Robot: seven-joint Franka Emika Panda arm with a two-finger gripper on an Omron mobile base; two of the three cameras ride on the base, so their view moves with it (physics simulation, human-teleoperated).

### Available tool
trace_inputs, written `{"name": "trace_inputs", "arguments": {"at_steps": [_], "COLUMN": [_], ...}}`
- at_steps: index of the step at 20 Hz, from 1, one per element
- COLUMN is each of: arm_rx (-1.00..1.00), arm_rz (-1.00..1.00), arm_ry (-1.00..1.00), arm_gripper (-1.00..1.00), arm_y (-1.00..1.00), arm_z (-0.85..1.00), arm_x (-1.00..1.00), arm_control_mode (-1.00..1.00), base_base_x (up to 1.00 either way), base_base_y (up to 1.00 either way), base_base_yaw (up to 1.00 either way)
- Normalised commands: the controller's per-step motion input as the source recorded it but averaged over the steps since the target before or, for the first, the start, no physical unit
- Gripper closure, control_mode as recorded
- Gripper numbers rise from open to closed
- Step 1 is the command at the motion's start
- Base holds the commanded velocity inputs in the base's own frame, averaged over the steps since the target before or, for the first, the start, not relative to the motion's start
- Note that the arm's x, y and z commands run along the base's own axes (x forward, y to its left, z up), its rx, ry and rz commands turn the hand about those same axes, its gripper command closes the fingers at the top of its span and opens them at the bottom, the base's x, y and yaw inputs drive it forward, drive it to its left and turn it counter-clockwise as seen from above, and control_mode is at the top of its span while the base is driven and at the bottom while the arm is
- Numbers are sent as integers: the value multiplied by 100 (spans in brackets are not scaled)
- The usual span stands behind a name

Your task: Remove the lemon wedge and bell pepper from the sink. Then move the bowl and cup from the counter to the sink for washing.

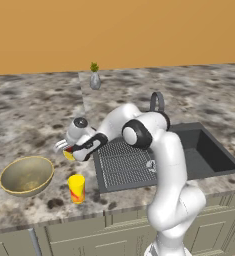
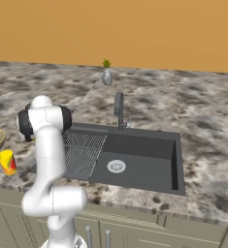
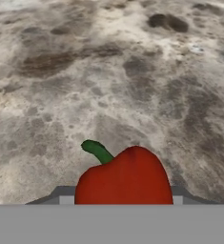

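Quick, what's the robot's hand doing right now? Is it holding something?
Gripper: closed on the bell pepper, held over the counter.

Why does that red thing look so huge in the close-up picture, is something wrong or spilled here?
Nothing is spilled or broken. The red thing is the bell pepper, held between the jaws of the gripper above the counter, so it sits right against the hand's camera. The bowl and cup stand upright on the counter, and the sink holds no loose item.
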Motion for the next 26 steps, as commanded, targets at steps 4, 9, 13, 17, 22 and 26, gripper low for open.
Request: {"name": "trace_inputs", "arguments": {"at_steps": [4, 9, 13, 17, 22, 26], "arm_rx": [0, 0, 0, 0, 0, 0], "arm_rz": [0, 0, 0, 0, 0, 0], "arm_ry": [0, 0, 0, 0, 0, 0], "arm_gripper": [100, 100, 100, 100, 100, 100], "arm_y": [2, 4, 5, 5, 4, 2], "arm_z": [-14, -12, -14, -17, -17, -18], "arm_x": [10, 11, 10, 10, 9, 5], "arm_control_mode": [-100, -100, -100, -100, -100, -100], "base_base_x": [0, 0, 0, 0, 0, 0], "base_base_y": [0, 0, 0, 0, 0, 0], "base_base_yaw": [0, 0, 0, 0, 0, 0]}}
